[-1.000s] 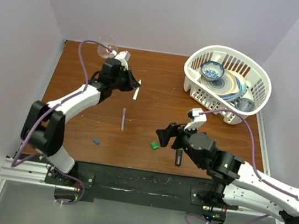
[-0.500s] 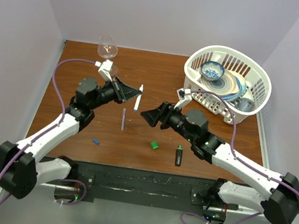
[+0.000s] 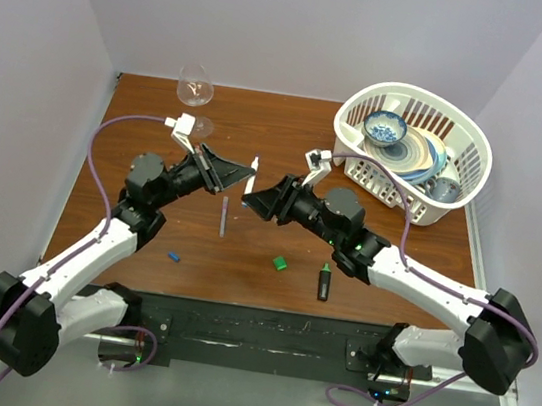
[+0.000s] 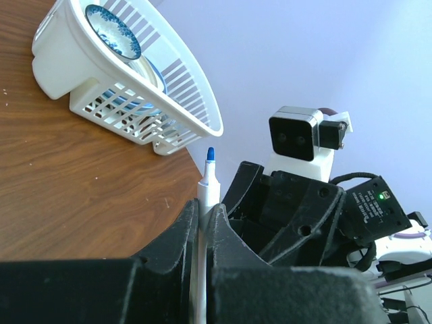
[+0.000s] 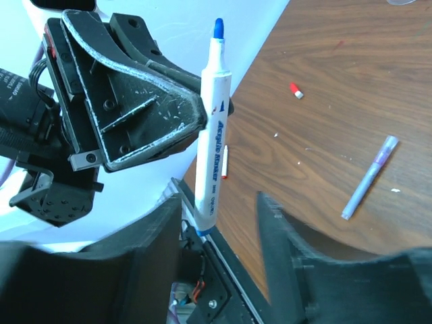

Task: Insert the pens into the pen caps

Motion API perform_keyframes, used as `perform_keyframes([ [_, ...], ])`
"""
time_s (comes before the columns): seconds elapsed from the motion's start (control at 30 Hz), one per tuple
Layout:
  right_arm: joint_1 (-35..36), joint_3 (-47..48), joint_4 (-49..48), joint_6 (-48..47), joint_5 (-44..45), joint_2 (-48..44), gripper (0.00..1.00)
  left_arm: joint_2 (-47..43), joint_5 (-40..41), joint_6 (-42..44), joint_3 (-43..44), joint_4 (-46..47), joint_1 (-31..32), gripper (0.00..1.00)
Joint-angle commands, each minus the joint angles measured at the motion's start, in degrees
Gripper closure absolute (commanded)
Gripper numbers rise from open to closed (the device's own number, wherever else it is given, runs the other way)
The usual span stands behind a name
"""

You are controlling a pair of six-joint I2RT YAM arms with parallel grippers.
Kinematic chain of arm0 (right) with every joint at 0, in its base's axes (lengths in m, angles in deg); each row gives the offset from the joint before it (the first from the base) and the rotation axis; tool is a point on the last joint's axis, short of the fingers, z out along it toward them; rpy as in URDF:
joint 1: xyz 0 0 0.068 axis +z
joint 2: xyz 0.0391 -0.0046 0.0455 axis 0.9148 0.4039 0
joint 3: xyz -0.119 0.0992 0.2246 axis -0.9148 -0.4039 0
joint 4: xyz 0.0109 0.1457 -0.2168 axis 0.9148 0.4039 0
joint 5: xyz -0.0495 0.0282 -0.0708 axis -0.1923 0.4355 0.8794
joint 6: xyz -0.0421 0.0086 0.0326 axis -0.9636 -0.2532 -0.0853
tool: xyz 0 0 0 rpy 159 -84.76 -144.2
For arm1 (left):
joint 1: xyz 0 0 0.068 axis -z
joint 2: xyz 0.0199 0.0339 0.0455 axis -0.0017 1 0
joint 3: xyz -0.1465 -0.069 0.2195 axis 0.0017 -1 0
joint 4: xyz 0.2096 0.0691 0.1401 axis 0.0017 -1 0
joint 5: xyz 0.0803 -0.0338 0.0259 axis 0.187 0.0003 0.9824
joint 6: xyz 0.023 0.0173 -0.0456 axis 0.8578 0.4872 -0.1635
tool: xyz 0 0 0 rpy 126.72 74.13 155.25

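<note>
**A:** What lies nearest the arm bases?

**B:** 3 things on the near part of the table (image 3: 291, 130), all apart from each other. The blue cap (image 3: 173, 257) is on the left and the green cap (image 3: 281, 262) is near the middle. The black marker (image 3: 323, 282) is just right of the green cap, with its green tip pointing away from the bases.

**A:** And further in?

**B:** The purple pen (image 3: 223, 214) lies flat on its own. Just beyond it the 2 grippers face each other above the wood. The left gripper (image 3: 245, 171) is clamped on the white pen (image 3: 251, 174). Its wrist view shows both fingers pressed to the barrel, with the blue tip sticking out past them.

**A:** The right gripper?

**B:** The right gripper (image 3: 261, 202) has its fingers about half open, closing, and grips nothing yet. In its own wrist view the white pen's butt end sits in the gap, close beside 1 finger (image 5: 152, 250). I cannot tell whether they touch.

**A:** The red cap?

**B:** The red cap (image 5: 295, 90) shows only in the right wrist view, on the wood beyond the white pen.

**A:** The far end?

**B:** A white basket (image 3: 356, 170) with a bowl (image 3: 385, 128) in it stands at the far right. A wine glass (image 3: 196, 81) stands at the far left.
</note>
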Motion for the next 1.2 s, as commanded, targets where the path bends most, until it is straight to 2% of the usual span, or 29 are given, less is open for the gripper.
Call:
perform_keyframes([
  [0.0, 0.03, 2.84, -4.23, 0.90, -0.48, 1.11, 0.55, -1.85, -1.09, -1.93, -1.20, 4.25, 0.17, 1.00],
  [0.13, 0.03, 3.55, -5.10, 1.34, -1.63, 3.22, 0.62, -1.59, -2.31, -2.72, -1.91, 4.95, 0.17, 1.00],
  [0.27, 0.03, 2.67, -7.74, 2.39, -3.20, 4.02, 0.83, -2.55, -1.88, -2.46, -2.17, 4.35, 0.17, 1.00],
  [0.3, 0.03, 2.50, -8.09, 2.39, -3.38, 4.02, 0.95, -2.90, -1.53, -2.20, -2.17, 3.99, 0.17, 1.00],
  [0.33, 0.03, 2.41, -8.27, 2.39, -3.56, 3.84, 1.00, -3.52, -1.09, -1.94, -2.17, 3.29, 0.17, 1.00],
  [0.4, 0.03, 1.62, -8.18, 2.22, -3.21, 3.23, 1.00, -4.13, -0.74, -0.97, -1.82, 2.24, 0.17, 1.00],
  [0.43, 0.03, 1.27, -7.92, 2.39, -2.51, 2.44, 1.00, -4.92, 0.31, 0.08, -1.39, -0.55, 0.17, 0.81],
  [0.5, 0.03, 0.22, -5.12, 2.22, -0.50, 1.13, 1.00, -5.72, 3.20, 1.92, 0.89, -8.96, 0.17, 0.60],
  [0.57, 0.03, -1.27, -3.27, 1.61, 0.83, -0.98, 1.00, -6.60, 6.02, 4.74, 3.26, -16.10, 0.17, 0.35],
  [0.63, 0.03, -1.81, -1.07, 0.73, 2.58, -2.48, 1.00, -6.86, 10.50, 7.19, 7.04, -26.65, 0.00, 0.24],
  [0.77, 0.03, -5.31, 3.16, -0.94, 5.05, -8.18, 1.00, -6.95, 21.12, 6.68, 11.79, -43.61, -0.62, 0.23],
  [0.8, 0.03, -6.11, 3.33, -1.03, 5.66, -9.24, 1.00, -6.86, 26.37, 5.90, 12.58, -49.91, -0.79, 0.24],
  [0.9, 0.03, -7.87, 5.87, -3.04, 6.63, -13.37, 1.00, -7.30, 31.59, 1.94, 12.25, -59.69, -2.81, 0.27],
  [0.97, 0.03, -8.14, 8.41, -4.89, 8.56, -15.22, 1.00, -8.35, 34.05, 0.71, 11.10, -62.53, -4.05, 0.28],
  [1.0, 0.03, -8.14, 9.21, -5.51, 8.83, -16.45, 1.00, -9.05, 38.33, -0.78, 9.71, -66.37, -4.13, 0.30],
  [1.03, -0.05, -8.14, 9.83, -5.95, 9.00, -17.07, 1.00, -9.41, 40.12, -5.14, 8.91, -68.58, -4.57, 0.34],
  [1.1, 0.03, -8.58, 11.07, -6.66, 9.53, -18.21, 1.00, -9.94, 41.54, -7.55, 6.19, -72.80, -5.54, 0.41],
  [1.13, 0.03, -8.84, 10.98, -6.66, 9.71, -19.09, 1.00, -10.20, 41.28, -9.30, 5.22, -73.70, -6.15, 0.57],
  [1.17, 0.03, -9.45, 10.89, -6.83, 10.23, -19.62, 1.00, -10.20, 40.93, -9.93, 3.73, -74.40, -6.24, 0.64],
])
